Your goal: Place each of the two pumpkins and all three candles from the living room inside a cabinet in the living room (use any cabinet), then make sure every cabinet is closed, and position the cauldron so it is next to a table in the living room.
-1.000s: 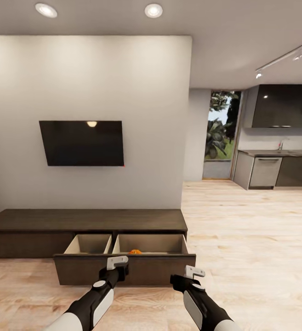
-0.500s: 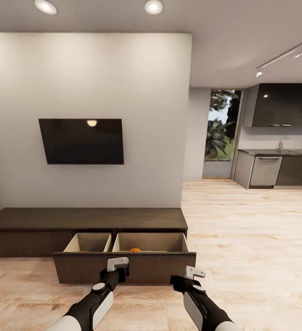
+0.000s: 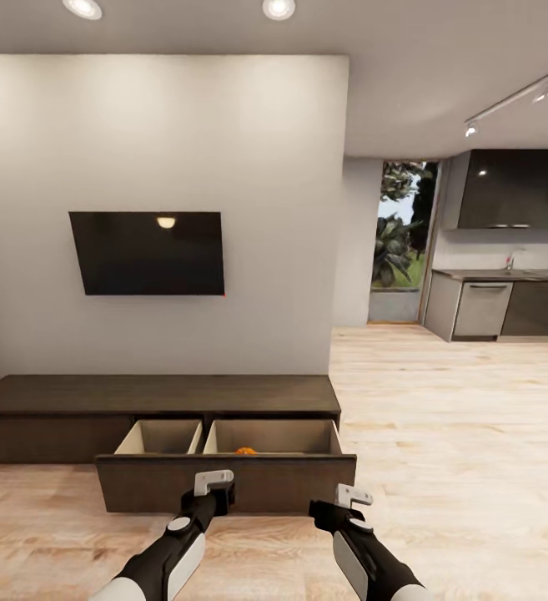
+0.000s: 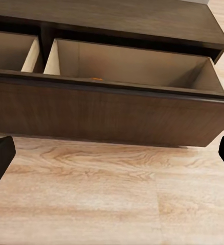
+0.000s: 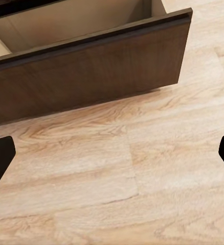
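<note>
The cabinet (image 3: 157,399) stands against the wall under a television (image 3: 147,253), its drawer (image 3: 226,482) pulled out over the wood floor (image 3: 440,434). An orange pumpkin (image 3: 244,452) sits in the drawer's right compartment. The left end effector (image 3: 213,479) and right end effector (image 3: 353,496) hover before the drawer front, both spread open and empty.

**Head view tips down; nothing handled**

- Camera shift: ceiling lights sit nearer the top edge, television (image 3: 147,253) and cabinet (image 3: 157,397) ride slightly higher in the picture than a second ago. That is the view moving, not the things.
- Open drawer (image 3: 226,482): its front has crept up in the picture with the cabinet, and both grippers still overlap it.
</note>
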Robot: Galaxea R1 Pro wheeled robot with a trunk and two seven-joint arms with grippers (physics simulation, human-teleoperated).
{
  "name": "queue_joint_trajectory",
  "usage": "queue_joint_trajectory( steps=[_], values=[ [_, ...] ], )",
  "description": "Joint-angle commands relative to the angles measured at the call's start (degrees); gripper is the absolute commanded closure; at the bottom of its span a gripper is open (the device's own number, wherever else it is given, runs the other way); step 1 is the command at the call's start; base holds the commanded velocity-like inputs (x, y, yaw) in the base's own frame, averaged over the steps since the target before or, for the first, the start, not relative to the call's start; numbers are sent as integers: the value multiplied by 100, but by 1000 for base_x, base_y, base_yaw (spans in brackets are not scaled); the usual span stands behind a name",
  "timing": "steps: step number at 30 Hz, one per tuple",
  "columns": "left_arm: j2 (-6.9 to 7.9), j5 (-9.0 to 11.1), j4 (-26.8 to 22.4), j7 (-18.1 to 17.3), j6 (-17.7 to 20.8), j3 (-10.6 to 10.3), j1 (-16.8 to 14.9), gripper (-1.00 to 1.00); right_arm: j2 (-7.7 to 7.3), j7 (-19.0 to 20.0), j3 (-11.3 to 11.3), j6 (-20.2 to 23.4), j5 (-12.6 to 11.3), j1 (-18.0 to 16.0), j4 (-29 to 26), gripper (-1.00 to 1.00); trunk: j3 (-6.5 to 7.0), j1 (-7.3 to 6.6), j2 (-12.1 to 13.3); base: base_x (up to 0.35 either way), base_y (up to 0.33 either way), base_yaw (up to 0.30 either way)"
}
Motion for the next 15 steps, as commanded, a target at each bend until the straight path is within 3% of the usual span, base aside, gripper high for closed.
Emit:
queue_joint_trajectory(
  steps=[1, 15],
  values=[
    [4, 42, 1, 44, -53, -50, -4, -100, -5, -50, 48, 4, -42, 3, -10, -100, -26, 23, -46, 0, 0, 0],
    [4, 39, 5, 45, -157, -51, 0, -100, -5, -58, 48, -313, -38, 79, -7, -100, -277, 330, -608, 0, 0, 0]
  ],
)
